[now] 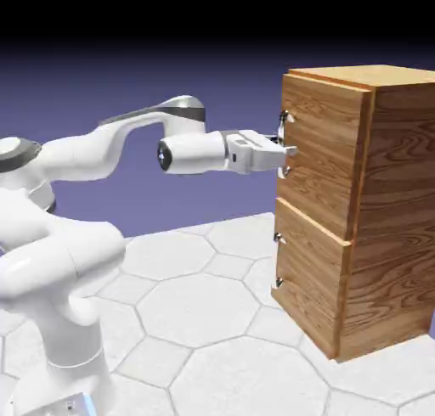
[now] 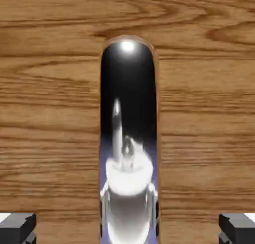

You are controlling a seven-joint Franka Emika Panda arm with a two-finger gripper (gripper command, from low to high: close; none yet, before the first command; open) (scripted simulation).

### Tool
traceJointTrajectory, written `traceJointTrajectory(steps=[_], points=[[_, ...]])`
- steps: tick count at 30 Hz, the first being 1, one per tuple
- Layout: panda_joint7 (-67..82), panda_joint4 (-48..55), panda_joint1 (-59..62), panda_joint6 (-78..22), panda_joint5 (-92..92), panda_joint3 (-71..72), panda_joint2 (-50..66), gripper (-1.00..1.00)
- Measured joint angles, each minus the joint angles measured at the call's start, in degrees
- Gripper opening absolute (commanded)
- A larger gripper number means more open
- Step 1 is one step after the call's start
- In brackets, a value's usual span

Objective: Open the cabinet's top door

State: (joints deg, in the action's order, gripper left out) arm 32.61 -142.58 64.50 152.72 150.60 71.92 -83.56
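You've got the gripper point(image 1: 287, 156) level and square to the cabinet point(image 1: 382, 210), jaws spread wide either side of the top door's point(image 1: 319, 155) handle point(image 2: 128, 138) without pinching it, so closing should grab the bar and let you pull.

Tiled floor point(image 1: 195, 308) bears the cabinet point(image 1: 374, 261), seemingly flush.

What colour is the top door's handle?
Shiny silver metal, mirror-like, reflecting the arm. The handle on the top door shows best in the hand view.
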Motion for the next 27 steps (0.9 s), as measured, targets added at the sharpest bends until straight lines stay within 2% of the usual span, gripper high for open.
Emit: traceJointTrajectory(steps=[14,27], points=[[10.78,-22.81,-10.69,-34.95,-6.25,-16.24,0.46,-1.0],[20.82,-29.12,-2.11,-67.35,-25.56,-35.16,8.65,-1.0]])
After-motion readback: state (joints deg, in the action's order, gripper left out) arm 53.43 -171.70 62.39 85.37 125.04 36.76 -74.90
